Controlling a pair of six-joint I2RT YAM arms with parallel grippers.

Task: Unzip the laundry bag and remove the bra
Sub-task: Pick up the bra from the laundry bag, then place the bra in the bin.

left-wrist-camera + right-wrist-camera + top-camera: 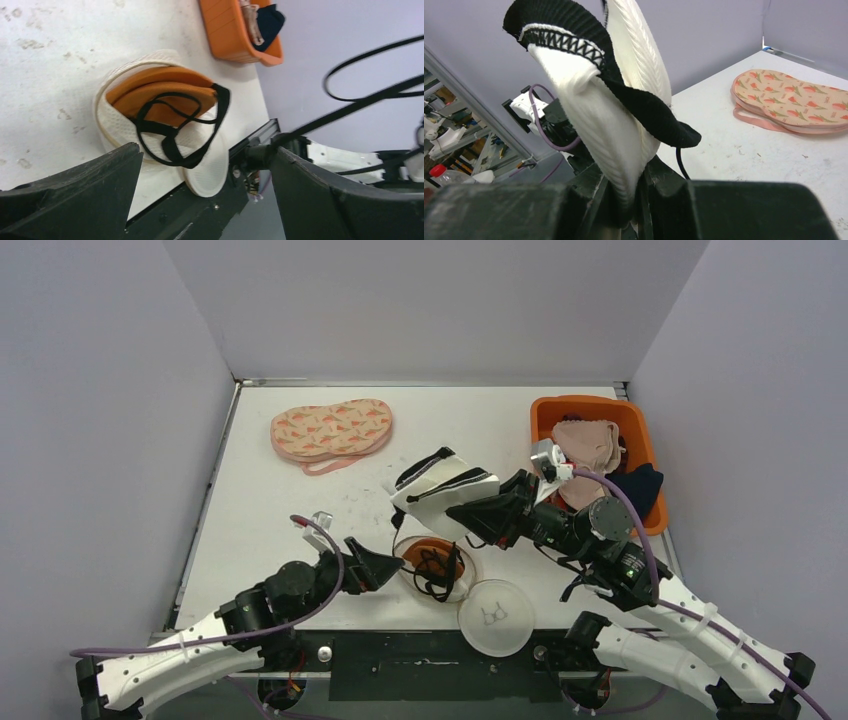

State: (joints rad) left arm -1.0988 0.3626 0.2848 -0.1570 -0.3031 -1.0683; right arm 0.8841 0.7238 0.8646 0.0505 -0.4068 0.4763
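Observation:
The round white mesh laundry bag lies unzipped at the table's front edge, its flat lid flipped toward me. An orange bra with black straps lies in it, clear in the left wrist view with the bag under it. My right gripper is shut on a white ribbed bra with black trim and holds it up above the table behind the bag; the right wrist view shows the cloth pinched in that gripper. My left gripper is open and empty just left of the bag, as its wrist view also shows.
A pink bra with a carrot print lies at the back left, also in the right wrist view. An orange bin with clothes stands at the back right, also in the left wrist view. White walls enclose the table.

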